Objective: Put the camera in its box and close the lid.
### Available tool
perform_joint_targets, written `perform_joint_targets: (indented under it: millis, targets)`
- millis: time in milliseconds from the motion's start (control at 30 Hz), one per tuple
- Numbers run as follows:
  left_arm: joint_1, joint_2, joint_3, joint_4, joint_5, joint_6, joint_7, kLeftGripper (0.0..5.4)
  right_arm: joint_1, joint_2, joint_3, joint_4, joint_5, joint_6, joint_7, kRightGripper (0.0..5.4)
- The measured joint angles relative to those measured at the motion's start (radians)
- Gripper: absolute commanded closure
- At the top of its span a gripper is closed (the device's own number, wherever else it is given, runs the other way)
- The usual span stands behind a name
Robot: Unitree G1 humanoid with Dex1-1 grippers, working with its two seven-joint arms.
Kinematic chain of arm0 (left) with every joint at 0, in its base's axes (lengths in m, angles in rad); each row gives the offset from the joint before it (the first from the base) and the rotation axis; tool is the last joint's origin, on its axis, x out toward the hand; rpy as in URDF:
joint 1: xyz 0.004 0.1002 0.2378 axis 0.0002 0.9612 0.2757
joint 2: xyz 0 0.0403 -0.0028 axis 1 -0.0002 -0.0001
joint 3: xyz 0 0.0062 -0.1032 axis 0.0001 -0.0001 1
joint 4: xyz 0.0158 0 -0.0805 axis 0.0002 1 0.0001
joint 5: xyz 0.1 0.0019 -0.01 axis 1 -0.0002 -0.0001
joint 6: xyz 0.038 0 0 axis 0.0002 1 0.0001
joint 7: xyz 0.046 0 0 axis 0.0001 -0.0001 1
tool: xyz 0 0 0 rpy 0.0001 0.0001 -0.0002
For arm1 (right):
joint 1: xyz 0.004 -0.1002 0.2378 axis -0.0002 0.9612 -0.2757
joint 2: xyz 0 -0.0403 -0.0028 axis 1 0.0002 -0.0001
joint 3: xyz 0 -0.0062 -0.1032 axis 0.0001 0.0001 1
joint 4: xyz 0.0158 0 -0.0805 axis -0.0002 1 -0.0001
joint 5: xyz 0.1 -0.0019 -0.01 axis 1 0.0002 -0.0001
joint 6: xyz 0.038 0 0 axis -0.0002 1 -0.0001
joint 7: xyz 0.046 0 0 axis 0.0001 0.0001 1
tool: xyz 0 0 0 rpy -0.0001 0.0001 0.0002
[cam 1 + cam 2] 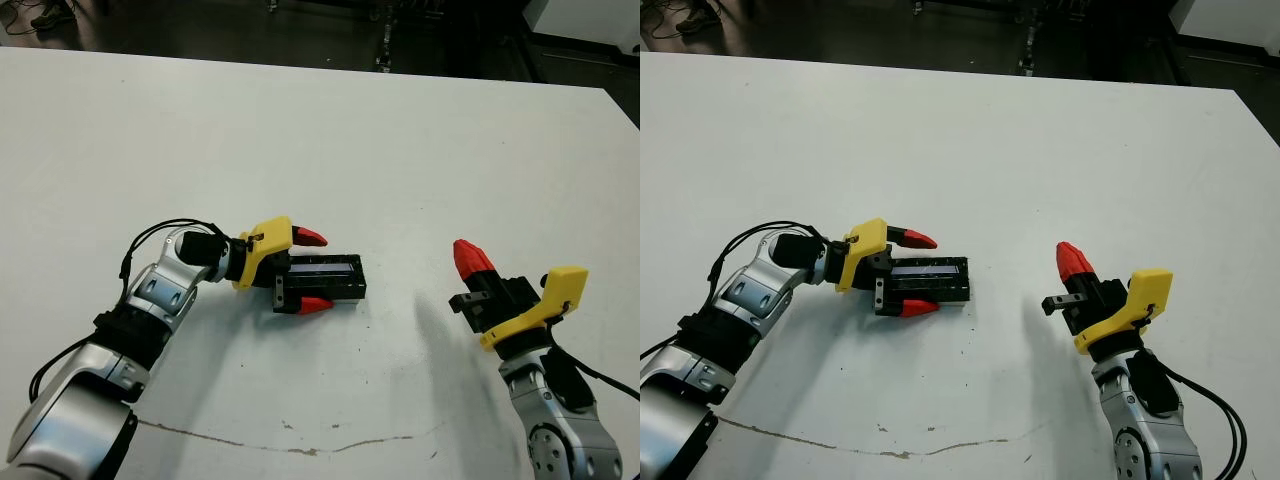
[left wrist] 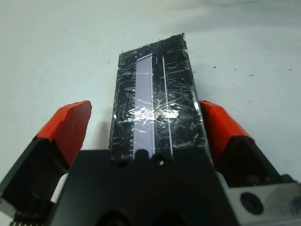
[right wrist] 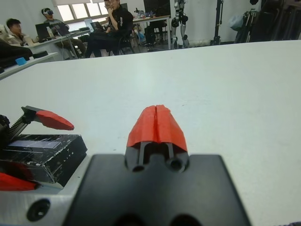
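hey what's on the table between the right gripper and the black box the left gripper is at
Nothing. In the left eye view, only bare white table lies between the shut right gripper and the box, which sits lid-on between the left gripper's open fingers.

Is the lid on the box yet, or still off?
On. The crinkly black lid covers the box; only a thin white edge shows below it, and no camera. The left end effector straddles it, fingers apart.
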Motion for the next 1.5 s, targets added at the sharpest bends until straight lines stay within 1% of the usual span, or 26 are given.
perform_joint_targets:
  millis: [200,400,500,600,800,867,933,1067,1333,1433,1500]
  targets:
    - [-0.001,0.024,-0.008,-0.025,-0.001,0.021,-0.004,0.02,0.000,0.001,0.001,0.000,0.000,-0.001,0.000,5.40]
    - [0.042,0.075,-0.003,-0.103,-0.028,0.032,-0.046,0.02,0.000,0.001,0.002,-0.001,0.000,0.000,-0.001,5.40]
    - [0.074,0.119,0.012,-0.159,-0.034,0.036,-0.061,0.02,0.000,0.001,0.002,-0.001,0.005,0.000,0.001,5.40]
    - [0.104,0.172,0.034,-0.189,-0.058,0.042,-0.097,0.02,0.000,0.001,0.003,-0.001,0.005,-0.001,0.001,5.40]
    - [0.159,0.298,0.091,-0.270,-0.089,0.119,-0.140,0.02,-0.003,0.001,0.005,-0.001,0.004,0.000,0.001,5.40]
    - [0.186,0.340,0.121,-0.293,-0.106,0.149,-0.148,0.02,-0.003,0.001,0.006,-0.001,0.006,0.000,0.001,5.40]
    - [0.210,0.372,0.157,-0.308,-0.111,0.153,-0.149,0.02,-0.004,0.001,0.005,-0.001,0.009,0.001,0.001,5.40]
    - [0.222,0.422,0.226,-0.334,-0.112,0.176,-0.111,0.02,-0.005,0.001,0.006,-0.001,0.015,0.001,0.001,5.40]
    - [0.207,0.450,0.358,-0.351,-0.115,0.219,0.024,0.02,-0.004,0.001,0.011,-0.001,0.002,0.001,-0.002,5.40]
    - [0.209,0.418,0.434,-0.396,-0.180,0.245,0.101,0.02,-0.004,0.001,0.011,-0.002,0.001,0.001,-0.001,5.40]
    - [0.224,0.346,0.483,-0.470,-0.238,0.287,0.208,0.22,-0.004,0.001,0.011,-0.001,0.001,0.000,0.000,5.40]
